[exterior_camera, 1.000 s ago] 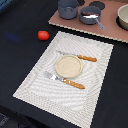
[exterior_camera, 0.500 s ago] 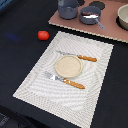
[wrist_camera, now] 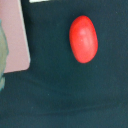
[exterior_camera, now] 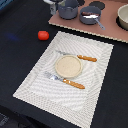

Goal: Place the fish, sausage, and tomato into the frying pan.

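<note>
Exterior view: the tomato (exterior_camera: 43,35) lies alone on the dark surface (exterior_camera: 20,60), just off the far-left corner of the pale striped mat (exterior_camera: 95,95) and apart from its edge, with bare surface on every side of it. At the mat's centre stands a tan plate (exterior_camera: 68,66), flanked by a knife (exterior_camera: 80,57) on its far side and a fork (exterior_camera: 65,81) on its near side, both with orange-brown handles. Along the far edge runs a pinkish board (exterior_camera: 107,31) carrying a deep grey pot (exterior_camera: 68,8) and, to its right, the frying pan (exterior_camera: 90,14), which holds something white whose form is too blurred to tell; its handle points toward the board's near edge. A further vessel (exterior_camera: 123,16) is cut by the right border. The arm shows only as a pale form at the far edge, left of the pot. Wrist view: the tomato (wrist_camera: 83,39) lies on dark surface, well clear of the board's edge (wrist_camera: 15,40); the pincer is outside this picture, so its state cannot be told.
</note>
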Controlling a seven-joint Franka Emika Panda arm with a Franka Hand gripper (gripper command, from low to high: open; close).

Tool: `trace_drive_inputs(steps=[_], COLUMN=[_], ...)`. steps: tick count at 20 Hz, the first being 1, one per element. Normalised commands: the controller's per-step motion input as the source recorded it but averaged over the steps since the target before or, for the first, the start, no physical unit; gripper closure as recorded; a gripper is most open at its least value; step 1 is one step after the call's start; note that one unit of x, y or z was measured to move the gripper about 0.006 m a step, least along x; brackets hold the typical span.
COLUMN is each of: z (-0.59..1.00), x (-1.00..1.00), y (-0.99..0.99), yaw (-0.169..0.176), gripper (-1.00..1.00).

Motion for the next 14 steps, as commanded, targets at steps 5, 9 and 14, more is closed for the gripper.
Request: trace_drive_inputs(steps=[5, 9, 14], z=[-0.33, -0.41, -0.57], x=[-0.64, -0.62, -0.62], y=[-0.31, -0.34, -0.34], yaw=[0.056, 0.048, 0.042], gripper=[-1.0, -1.0, -1.0])
